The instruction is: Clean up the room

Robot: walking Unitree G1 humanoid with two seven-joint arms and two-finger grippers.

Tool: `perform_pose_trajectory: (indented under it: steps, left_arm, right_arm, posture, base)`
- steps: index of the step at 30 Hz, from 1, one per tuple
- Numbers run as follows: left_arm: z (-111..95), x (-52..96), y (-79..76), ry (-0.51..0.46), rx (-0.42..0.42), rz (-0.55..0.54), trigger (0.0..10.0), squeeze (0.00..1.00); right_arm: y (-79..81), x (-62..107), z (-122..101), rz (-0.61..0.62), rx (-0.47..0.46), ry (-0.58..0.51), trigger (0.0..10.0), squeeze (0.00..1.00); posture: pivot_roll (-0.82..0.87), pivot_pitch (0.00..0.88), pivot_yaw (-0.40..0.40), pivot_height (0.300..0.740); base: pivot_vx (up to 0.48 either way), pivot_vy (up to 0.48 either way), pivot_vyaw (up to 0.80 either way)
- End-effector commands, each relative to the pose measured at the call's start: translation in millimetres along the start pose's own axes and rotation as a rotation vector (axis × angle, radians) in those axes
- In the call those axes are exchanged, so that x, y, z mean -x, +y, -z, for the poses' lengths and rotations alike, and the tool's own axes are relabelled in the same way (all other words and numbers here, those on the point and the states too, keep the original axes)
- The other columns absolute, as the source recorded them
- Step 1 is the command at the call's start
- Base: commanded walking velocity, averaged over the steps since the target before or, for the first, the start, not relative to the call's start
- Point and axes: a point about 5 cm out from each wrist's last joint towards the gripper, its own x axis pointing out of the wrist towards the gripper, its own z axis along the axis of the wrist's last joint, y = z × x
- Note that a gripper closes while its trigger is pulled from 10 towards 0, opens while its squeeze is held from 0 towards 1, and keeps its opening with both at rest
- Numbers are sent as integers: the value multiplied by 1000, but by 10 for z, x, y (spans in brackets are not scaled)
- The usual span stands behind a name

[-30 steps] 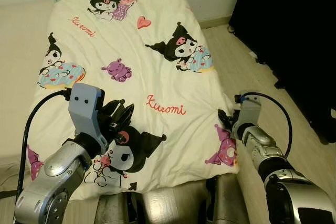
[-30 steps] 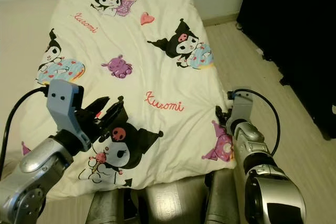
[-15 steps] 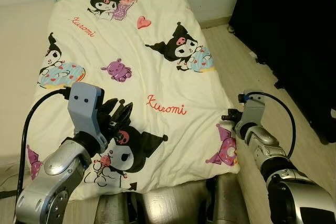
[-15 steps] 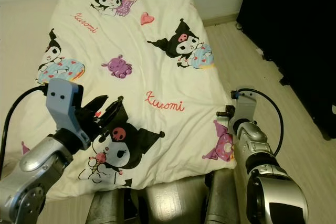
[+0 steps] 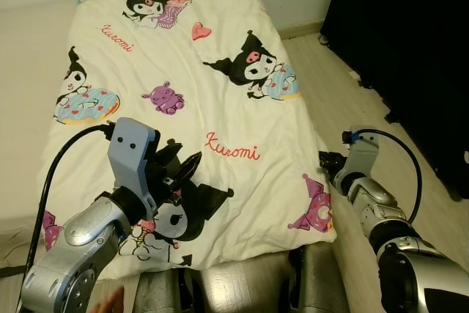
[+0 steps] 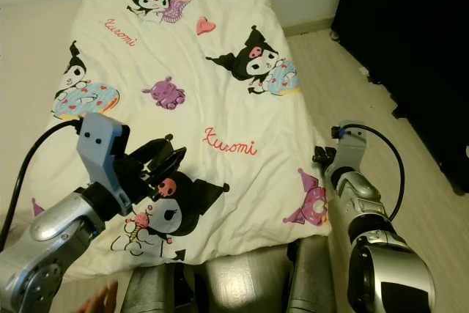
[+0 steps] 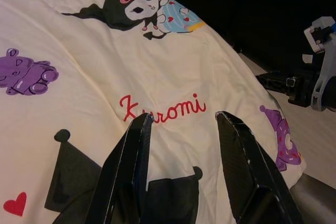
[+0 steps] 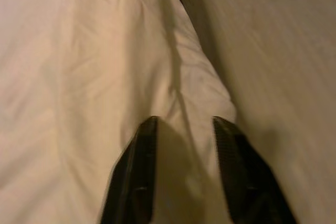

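Already spread flat over the bed, the blanket point(image 5: 198, 93) looks largely tidied — the left gripper point(image 5: 178, 171) is held above it, fingers apart, the right gripper point(image 8: 181, 145) likewise parted at its edge — only final smoothing seems left.

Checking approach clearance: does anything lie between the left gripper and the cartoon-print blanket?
Nothing visible does. The left gripper hangs open just above the blanket, with bare fabric under its fingertips.

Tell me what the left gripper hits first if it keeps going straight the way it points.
Most likely the blanket: the left gripper, fingers open, aims low across it toward the red "Kuromi" lettering. Exact depth is unclear.
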Motion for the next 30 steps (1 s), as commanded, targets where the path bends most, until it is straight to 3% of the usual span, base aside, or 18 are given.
perform_pose_trajectory:
  steps: [1, 7, 8, 9, 10, 16, 25, 26, 27, 28, 30]
  left_arm:
    - [18, 46, -23, 26, -18, 16, 10000, 0]
    - [-2, 70, -45, 30, -22, 29, 10000, 0]
    - [-6, 80, -61, 33, -22, 37, 10000, 0]
    - [-6, 80, -61, 33, -22, 37, 10000, 0]
    - [-4, 81, -73, 35, -21, 41, 10000, 0]
    - [-15, 83, -66, 39, -27, 38, 10000, 0]
    - [-59, 128, -28, 50, -46, 32, 10000, 0]
    - [-68, 137, -20, 53, -49, 31, 10000, 0]
    - [-68, 137, -20, 53, -49, 31, 10000, 0]
    - [-73, 140, -16, 54, -51, 28, 10000, 0]
    - [-73, 138, -17, 55, -51, 27, 10000, 0]
  right_arm:
    - [-3, 24, 94, 1, -38, 16, 10000, 1000]
    - [55, 8, 65, -63, -173, -24, 10000, 1000]
    - [75, 3, 64, -83, -194, -23, 10000, 886]
    - [75, 3, 64, -83, -194, -23, 10000, 886]
    - [79, 4, 90, -84, -177, 1, 10000, 0]
    - [59, 5, 125, -69, -138, 61, 10000, 0]
    - [48, 12, 146, -65, -228, 62, 10000, 0]
    - [43, 15, 146, -62, -243, 51, 5333, 0]
    - [43, 15, 146, -62, -243, 51, 5333, 0]
    - [40, 17, 143, -61, -252, 37, 0, 0]
    - [32, 21, 142, -60, -254, 29, 0, 0]
  posture:
    - [144, 363, 91, 570]
    - [159, 369, 100, 570]
    - [159, 369, 100, 570]
    - [159, 369, 100, 570]
    - [158, 369, 100, 570]
    - [186, 380, 113, 570]
    - [221, 391, 126, 570]
    - [223, 390, 127, 570]
    - [223, 390, 127, 570]
    - [223, 390, 126, 570]
    - [223, 390, 126, 570]
  base:
    - [0, 0, 0]
    - [0, 0, 0]
    - [0, 0, 0]
    - [0, 0, 0]
    - [0, 0, 0]
    - [0, 0, 0]
    - [0, 0, 0]
    - [0, 0, 0]
    - [0, 0, 0]
    - [0, 0, 0]
    - [0, 0, 0]
